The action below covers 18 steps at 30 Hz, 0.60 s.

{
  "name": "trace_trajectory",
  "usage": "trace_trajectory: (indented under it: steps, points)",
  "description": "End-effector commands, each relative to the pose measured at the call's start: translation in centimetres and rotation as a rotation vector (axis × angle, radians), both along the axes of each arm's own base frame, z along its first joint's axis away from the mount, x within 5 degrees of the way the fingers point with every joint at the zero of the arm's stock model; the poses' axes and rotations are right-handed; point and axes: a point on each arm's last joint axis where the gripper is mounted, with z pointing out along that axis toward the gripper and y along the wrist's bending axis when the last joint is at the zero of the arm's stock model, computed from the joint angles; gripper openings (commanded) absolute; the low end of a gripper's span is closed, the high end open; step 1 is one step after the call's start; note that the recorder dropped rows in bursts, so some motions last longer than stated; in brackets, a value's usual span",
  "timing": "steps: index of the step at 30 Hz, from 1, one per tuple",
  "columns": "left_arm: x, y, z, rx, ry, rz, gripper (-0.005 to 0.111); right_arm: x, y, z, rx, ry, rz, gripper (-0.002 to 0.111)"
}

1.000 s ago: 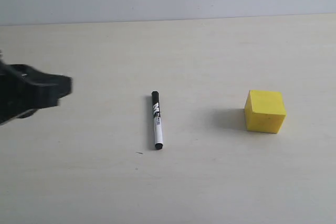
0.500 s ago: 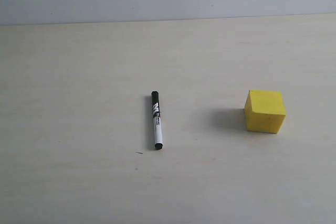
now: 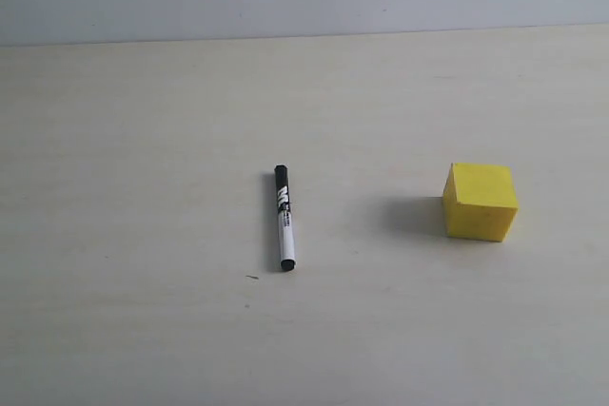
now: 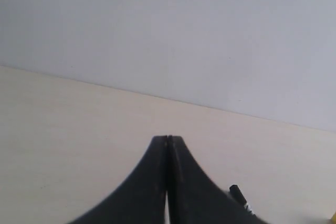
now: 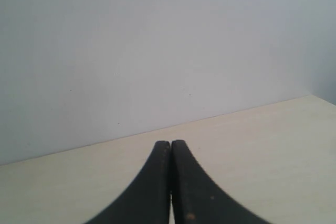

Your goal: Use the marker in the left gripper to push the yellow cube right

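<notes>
Black fingers of the left gripper (image 4: pixel 168 140), pressed together on nothing, hide most of the marker (image 4: pixel 237 193) in the wrist view. It lies on the pale bench (image 3: pixel 143 282), well left of the matte yellow cube (image 3: pixel 481 202). The right gripper (image 5: pixel 170 142) is closed too, empty.

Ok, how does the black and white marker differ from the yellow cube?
The slim black-and-white marker is long and thin; the matte yellow cube is blocky and far thicker. The marker carries a lettered label; the cube is plain. The marker lies left of the cube, apart. Both rest on the pale table.
</notes>
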Motion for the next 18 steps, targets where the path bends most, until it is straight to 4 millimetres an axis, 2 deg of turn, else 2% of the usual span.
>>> trace_trajectory:
  steps: [1,15,18]
  points:
    - [-0.04,0.04,0.2,0.005,-0.026,0.003,0.0,-0.04,-0.01,-0.06,-0.007,-0.008,-0.004,0.0]
    - [-0.02,0.11,0.41,0.069,-0.065,0.011,0.0,-0.04,-0.01,-0.06,-0.007,-0.008,-0.004,0.0]
    - [0.02,0.27,0.22,0.031,-0.034,0.028,0.0,-0.04,-0.01,-0.06,-0.007,-0.008,-0.004,0.0]
